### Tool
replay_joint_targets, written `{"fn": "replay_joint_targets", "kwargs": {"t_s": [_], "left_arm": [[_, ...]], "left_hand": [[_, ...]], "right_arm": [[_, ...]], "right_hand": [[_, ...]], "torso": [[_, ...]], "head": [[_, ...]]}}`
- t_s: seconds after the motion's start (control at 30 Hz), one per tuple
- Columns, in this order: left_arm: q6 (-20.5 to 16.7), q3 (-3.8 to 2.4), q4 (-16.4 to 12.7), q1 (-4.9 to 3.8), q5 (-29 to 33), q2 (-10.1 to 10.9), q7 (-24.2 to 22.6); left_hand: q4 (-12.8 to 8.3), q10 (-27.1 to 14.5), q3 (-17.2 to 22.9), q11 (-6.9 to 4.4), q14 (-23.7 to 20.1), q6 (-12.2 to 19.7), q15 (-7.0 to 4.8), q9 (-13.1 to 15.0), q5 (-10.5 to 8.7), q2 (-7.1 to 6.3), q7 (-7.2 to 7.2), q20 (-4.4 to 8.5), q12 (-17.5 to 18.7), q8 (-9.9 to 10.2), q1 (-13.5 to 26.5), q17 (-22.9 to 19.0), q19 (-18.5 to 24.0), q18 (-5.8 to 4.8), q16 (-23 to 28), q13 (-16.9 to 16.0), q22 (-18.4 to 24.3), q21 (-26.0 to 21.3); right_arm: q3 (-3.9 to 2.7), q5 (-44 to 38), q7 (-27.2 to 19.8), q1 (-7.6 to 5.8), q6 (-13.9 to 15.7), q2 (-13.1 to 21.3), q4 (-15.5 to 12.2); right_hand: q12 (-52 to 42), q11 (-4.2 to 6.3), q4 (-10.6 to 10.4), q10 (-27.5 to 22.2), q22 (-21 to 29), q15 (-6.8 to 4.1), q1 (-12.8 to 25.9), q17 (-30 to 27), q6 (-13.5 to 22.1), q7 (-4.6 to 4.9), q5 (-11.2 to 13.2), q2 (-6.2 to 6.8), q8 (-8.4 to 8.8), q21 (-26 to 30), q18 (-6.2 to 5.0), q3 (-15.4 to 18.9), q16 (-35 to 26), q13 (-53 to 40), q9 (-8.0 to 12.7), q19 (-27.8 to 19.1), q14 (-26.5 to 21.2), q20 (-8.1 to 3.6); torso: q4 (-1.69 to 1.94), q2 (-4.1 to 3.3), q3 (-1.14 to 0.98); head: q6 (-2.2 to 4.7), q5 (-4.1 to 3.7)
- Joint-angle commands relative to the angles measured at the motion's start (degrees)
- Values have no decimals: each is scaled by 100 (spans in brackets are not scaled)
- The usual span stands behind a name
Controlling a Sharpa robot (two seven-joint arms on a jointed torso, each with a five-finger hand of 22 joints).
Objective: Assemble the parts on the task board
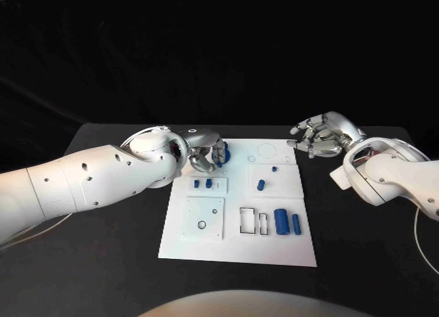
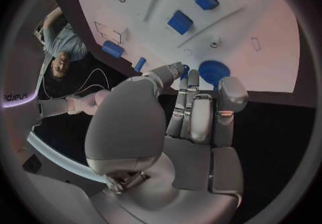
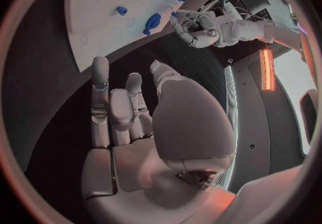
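White, flat task board (image 1: 238, 244) lies mid-counter (image 1: 105, 264). Left robot hand (image 1: 206, 150) curls silver fingers round a small blue peg beside a round blue part (image 2: 213, 69) at its far corner; right robot hand (image 1: 319, 137) hangs spread, empty.

Round blue part (image 1: 224, 157) half hidden behind left hand's (image 1: 206, 150) fingers (image 1: 219, 152); not grasped.

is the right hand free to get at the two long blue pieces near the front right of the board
Probably yes. The right hand is open, holds nothing, and hovers off the board's far right corner. The long blue pieces lie uncovered on its side, and the left hand is busy at the far left.
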State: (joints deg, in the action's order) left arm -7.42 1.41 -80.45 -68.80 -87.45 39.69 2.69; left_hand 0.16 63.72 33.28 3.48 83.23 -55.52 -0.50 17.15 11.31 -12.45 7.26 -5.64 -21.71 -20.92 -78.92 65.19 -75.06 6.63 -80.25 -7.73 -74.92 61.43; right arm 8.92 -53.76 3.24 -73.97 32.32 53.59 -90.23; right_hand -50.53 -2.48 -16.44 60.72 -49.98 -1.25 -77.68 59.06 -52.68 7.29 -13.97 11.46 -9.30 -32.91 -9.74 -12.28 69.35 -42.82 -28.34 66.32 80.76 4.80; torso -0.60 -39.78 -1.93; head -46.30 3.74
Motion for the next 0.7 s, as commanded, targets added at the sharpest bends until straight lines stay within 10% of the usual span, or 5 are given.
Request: {"fn": "replay_joint_targets", "kwargs": {"t_s": [0.03, 0.7], "left_arm": [[108, -11, -5, -3, 236, 67, 10], [601, 2, 221, 2, 258, 205, 123]], "left_hand": [[-26, 43, 1, 8, 41, -30, 5, 3, 3, 0, 7, 0, 23, 27, 65, -8, -26, -45, -24, 10, -368, 3], [-47, 71, 3, 11, 29, -28, 8, 2, 6, -8, 18, -3, 47, 46, 70, -50, -5, -39, -7, 17, -356, -35]], "right_arm": [[-1, -89, 13, 7, -90, 0, 0], [-1, -158, 32, 10, -99, 10, -9]], "right_hand": [[-33, -15, 10, 38, 5, -12, -16, 8, -51, -2, -39, 15, -26, 28, -79, -33, -31, -4, -7, 40, 7, 13], [-23, -13, 9, 36, 11, -14, -16, -5, -55, -3, -43, 19, -28, 34, -79, -40, -45, 13, -10, 48, 8, 11]], "torso": [[-9, -7, -5], [-26, -18, -4]], "head": [[5, 29], [-37, 68]]}}
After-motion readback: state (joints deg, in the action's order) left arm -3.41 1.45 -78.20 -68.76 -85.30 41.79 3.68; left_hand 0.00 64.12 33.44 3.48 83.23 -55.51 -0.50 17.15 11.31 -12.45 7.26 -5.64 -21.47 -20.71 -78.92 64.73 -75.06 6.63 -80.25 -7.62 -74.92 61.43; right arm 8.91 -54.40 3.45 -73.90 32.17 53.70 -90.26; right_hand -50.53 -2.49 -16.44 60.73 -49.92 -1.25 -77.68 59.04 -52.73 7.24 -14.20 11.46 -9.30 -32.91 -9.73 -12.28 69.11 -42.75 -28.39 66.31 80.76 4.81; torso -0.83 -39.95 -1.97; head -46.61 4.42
